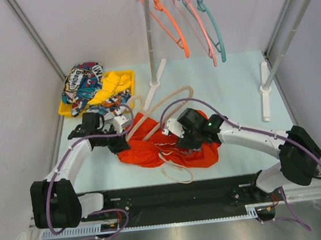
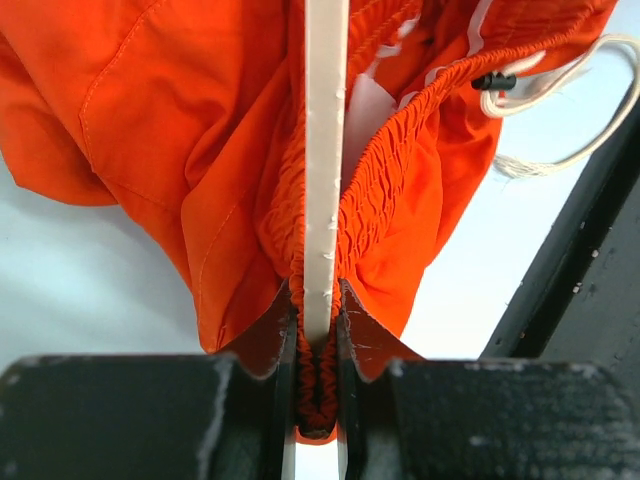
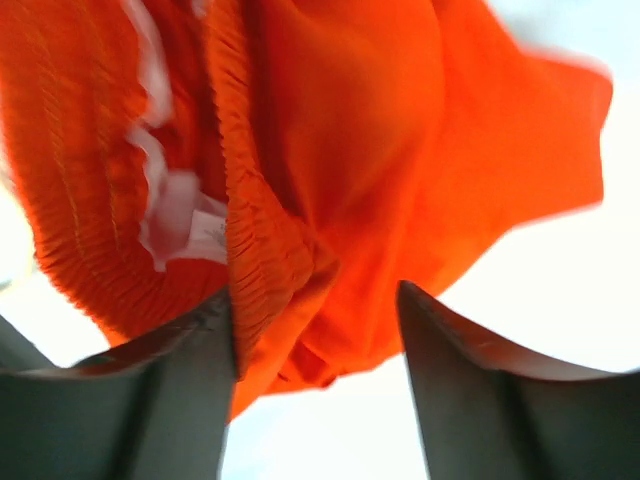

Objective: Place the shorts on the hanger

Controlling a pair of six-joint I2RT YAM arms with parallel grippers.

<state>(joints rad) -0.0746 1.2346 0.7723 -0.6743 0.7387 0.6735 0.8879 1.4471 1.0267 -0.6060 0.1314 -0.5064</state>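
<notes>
Left gripper (image 2: 318, 290): I am pinching hanger (image 2: 326, 150) bar together with elastic waistband of shorts (image 2: 160, 120), jaws nearly closed, pinning fabric to frame so it is not slipping off. Right gripper (image 3: 318, 300): jaws standing apart, straddling waistband fold, clamping nothing; probably lining up to spread opening. Shorts lying mid-table (image 1: 232, 88), toward near edge, hanger poking out toward far edge.

Orange-red shorts (image 2: 150, 120), beige hanger (image 2: 325, 150), pale-blue table (image 1: 232, 88)
</notes>
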